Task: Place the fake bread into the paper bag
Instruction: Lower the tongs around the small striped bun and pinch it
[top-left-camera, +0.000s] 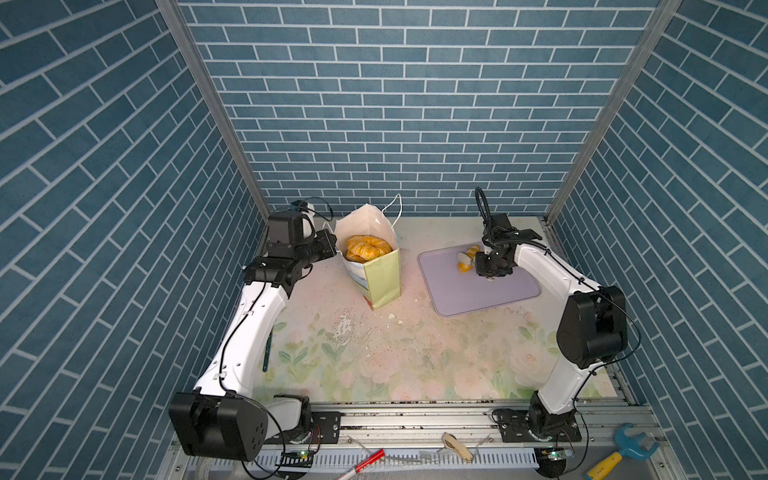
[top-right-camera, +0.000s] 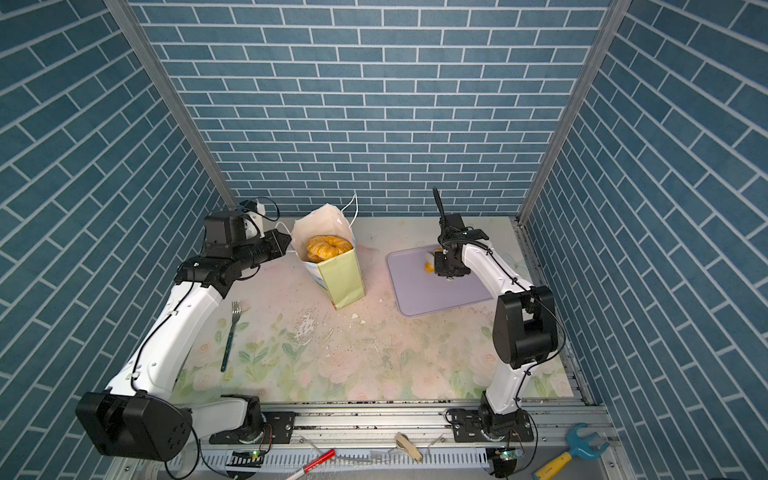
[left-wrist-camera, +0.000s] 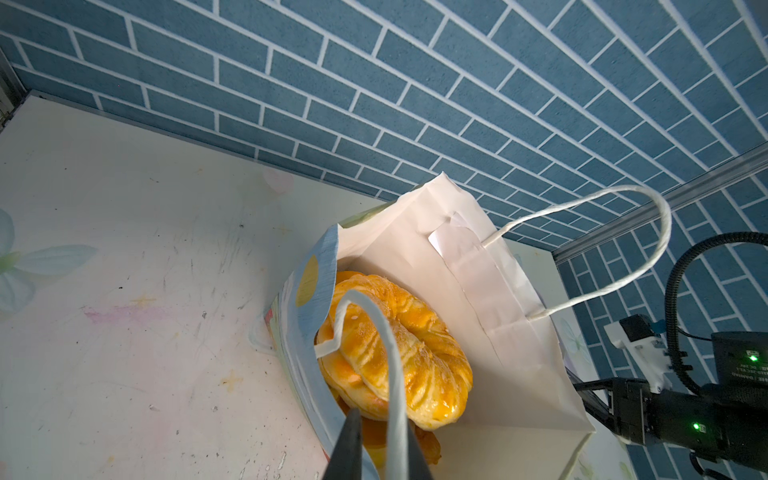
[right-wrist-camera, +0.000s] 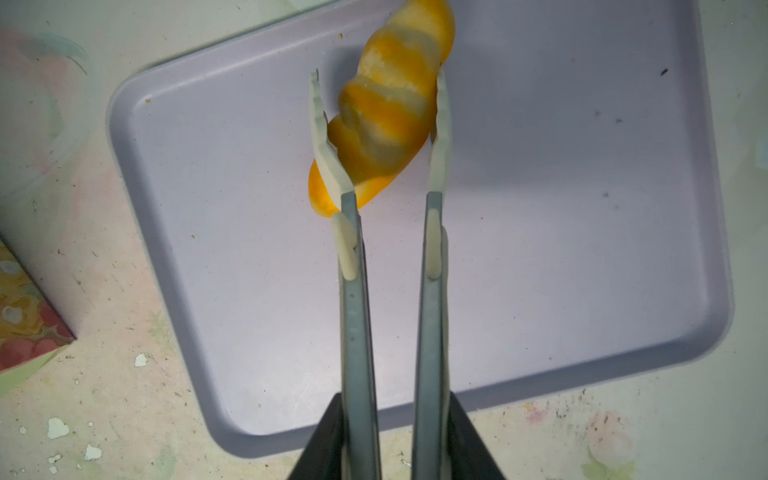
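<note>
**R gripper (right-wrist-camera: 395, 436) squeezing tongs (right-wrist-camera: 353, 291) on striped croissant (right-wrist-camera: 390, 112)**

R gripper is almost closed on grey tongs, whose cream tips pinch the striped croissant across its middle, approx 11 o'clock on lavender tray (right-wrist-camera: 582, 249). Looks light, stiff, glossy, prob slippery; fat middle seems best hold, ends taper. L gripper (left-wrist-camera: 384, 453) pinches cord handle (left-wrist-camera: 392, 365) of paper bag (top-left-camera: 382, 274), 11 o'clock on table (top-left-camera: 374, 353), ring pastry (top-left-camera: 368, 247) already inside. Bag is thin paper w/ soft walls, so prob tips easily.

Blue brick walls (top-left-camera: 395, 104) enclose a floral tabletop (top-left-camera: 374, 353).
</note>
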